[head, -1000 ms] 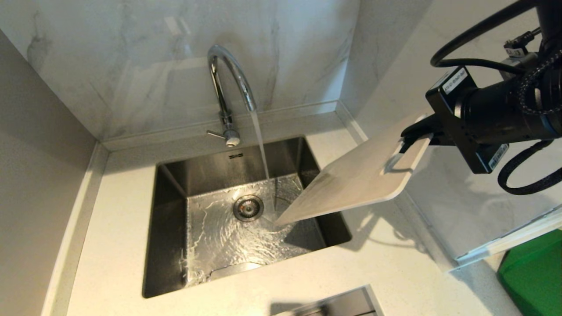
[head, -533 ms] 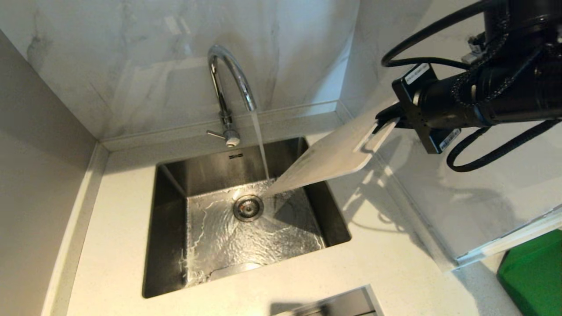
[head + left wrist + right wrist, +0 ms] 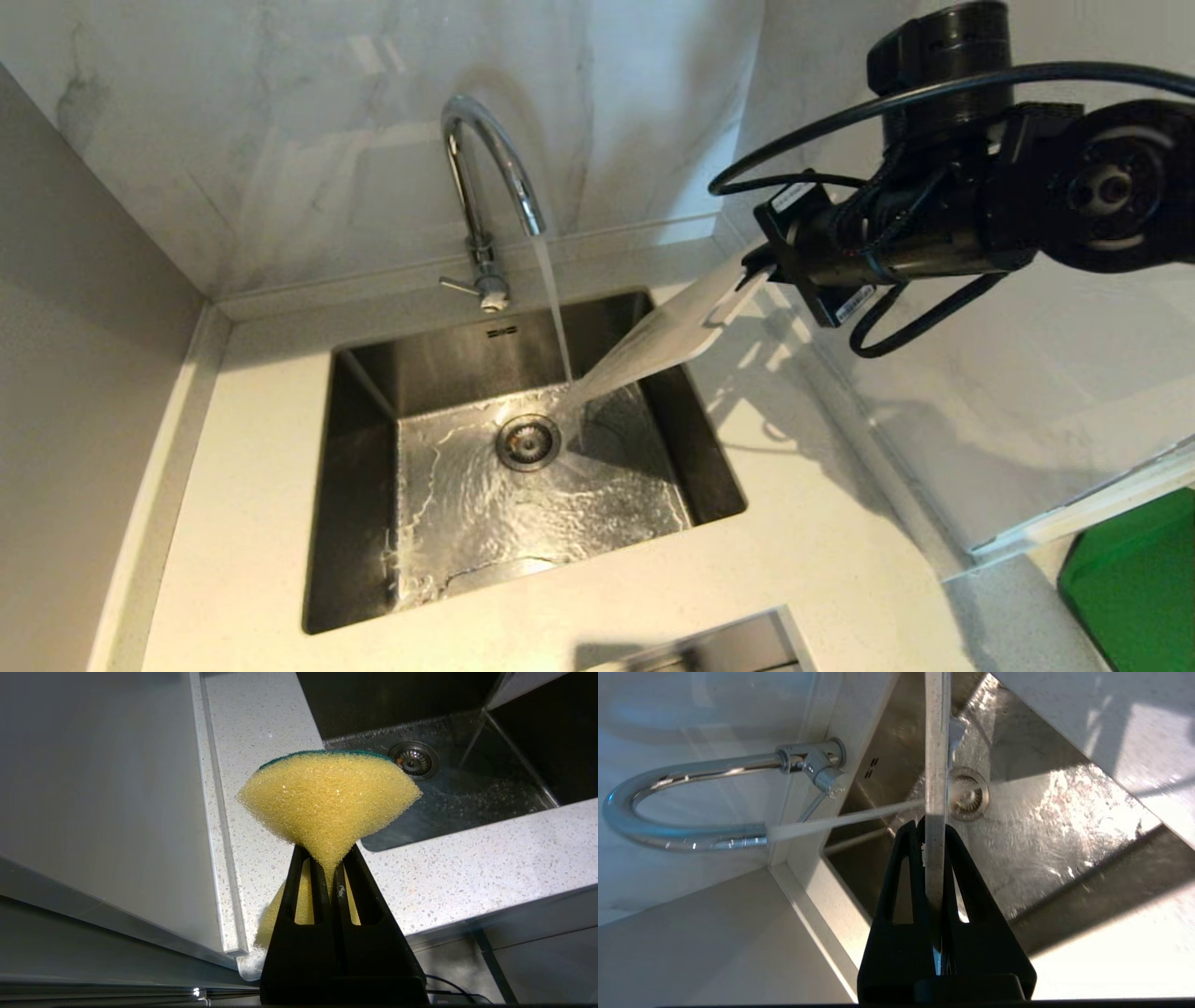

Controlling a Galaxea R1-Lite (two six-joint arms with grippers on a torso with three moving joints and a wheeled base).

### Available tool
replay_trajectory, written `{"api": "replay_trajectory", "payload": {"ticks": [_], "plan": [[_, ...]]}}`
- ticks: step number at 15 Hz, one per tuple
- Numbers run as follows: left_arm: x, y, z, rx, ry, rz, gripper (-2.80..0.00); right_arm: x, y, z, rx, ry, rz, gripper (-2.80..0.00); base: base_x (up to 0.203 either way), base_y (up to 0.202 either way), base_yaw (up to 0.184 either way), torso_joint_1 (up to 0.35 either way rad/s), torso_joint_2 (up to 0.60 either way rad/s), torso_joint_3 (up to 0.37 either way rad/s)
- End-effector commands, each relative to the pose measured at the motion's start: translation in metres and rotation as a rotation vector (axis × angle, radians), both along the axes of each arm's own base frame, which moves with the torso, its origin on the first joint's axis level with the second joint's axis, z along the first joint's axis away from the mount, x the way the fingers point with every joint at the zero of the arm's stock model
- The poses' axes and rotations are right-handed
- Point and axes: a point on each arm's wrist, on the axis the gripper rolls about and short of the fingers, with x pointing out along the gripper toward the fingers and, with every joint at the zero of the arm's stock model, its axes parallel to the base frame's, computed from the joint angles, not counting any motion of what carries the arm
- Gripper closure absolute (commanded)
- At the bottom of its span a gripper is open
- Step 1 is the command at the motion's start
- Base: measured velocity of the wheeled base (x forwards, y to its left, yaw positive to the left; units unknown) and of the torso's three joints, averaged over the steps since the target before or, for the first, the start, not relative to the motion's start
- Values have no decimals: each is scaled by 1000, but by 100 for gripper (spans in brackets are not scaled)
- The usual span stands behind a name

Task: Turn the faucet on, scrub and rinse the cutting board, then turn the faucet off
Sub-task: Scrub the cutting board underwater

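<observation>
**Board held slanted under running water**

The speckled tabletop point(image 3: 822, 560) surrounds the steel sink point(image 3: 355, 485); a green board point(image 3: 1134, 569) lies apart. The cutting board point(image 3: 653, 350) — off-white, thin — is clamped in the right gripper point(image 3: 761, 271) jaws, sloping down toward the faucet point(image 3: 485, 168) stream. A yellow sponge point(image 3: 327, 800) is pinched by the left gripper point(image 3: 332, 868) jaws.

A steel sink point(image 3: 373, 523) sits sunk in the speckled white bench point(image 3: 822, 579), its round drain point(image 3: 527, 441) near centre. A green board point(image 3: 1134, 579) lies at four o'clock. A yellow sponge point(image 3: 327, 798) shows too.
</observation>
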Motion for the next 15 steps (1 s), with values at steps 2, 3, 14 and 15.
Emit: {"api": "replay_trajectory", "payload": {"ticks": [2, 3, 14, 15], "plan": [[0, 0, 0, 0, -2, 0, 0, 28, 13, -17, -2, 24, 5, 0, 0, 0, 0, 0, 0, 0], [0, 0, -1, 1, -1, 1, 0, 34, 16, -19, 1, 27, 7, 0, 0, 0, 0, 0, 0, 0], [0, 0, -1, 1, -1, 3, 0, 52, 62, -38, 65, 23, 128, 0, 0, 0, 0, 0, 0, 0], [0, 0, -1, 1, -1, 3, 0, 52, 62, -37, 64, 21, 129, 0, 0, 0, 0, 0, 0, 0]]}}
